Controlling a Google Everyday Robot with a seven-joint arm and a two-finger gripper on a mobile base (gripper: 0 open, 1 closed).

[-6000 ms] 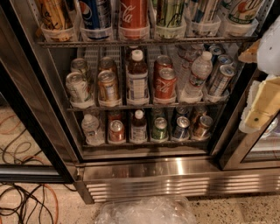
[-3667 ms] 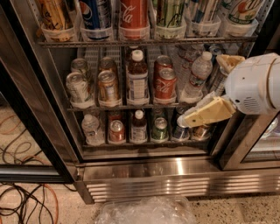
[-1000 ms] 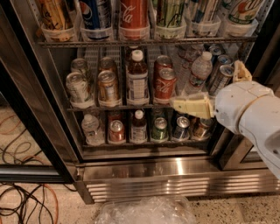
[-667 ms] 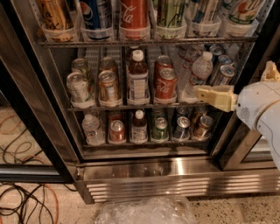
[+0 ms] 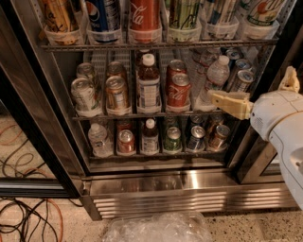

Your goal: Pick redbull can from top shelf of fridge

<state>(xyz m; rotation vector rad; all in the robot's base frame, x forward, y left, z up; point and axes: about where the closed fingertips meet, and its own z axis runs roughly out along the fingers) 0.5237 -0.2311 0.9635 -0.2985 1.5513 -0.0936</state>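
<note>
Camera view: the hand (image 5: 250, 92) hovers in front of the fridge (image 5: 189, 182) on the right, apparently open and empty, level with the middle rack. The redbull can (image 5: 217, 10) stands well above it on the top shelf (image 5: 156, 45). A plastic cup (image 5: 218, 29) keeps it upright beside the green can (image 5: 184, 13).

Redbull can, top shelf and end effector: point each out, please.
redbull can (image 5: 218, 10), camera view, its blue-and-silver side.
top shelf (image 5: 156, 45), camera view, front wire rail.
end effector (image 5: 251, 85), camera view, midway between its open fingers, at the middle shelf's right end.
</note>
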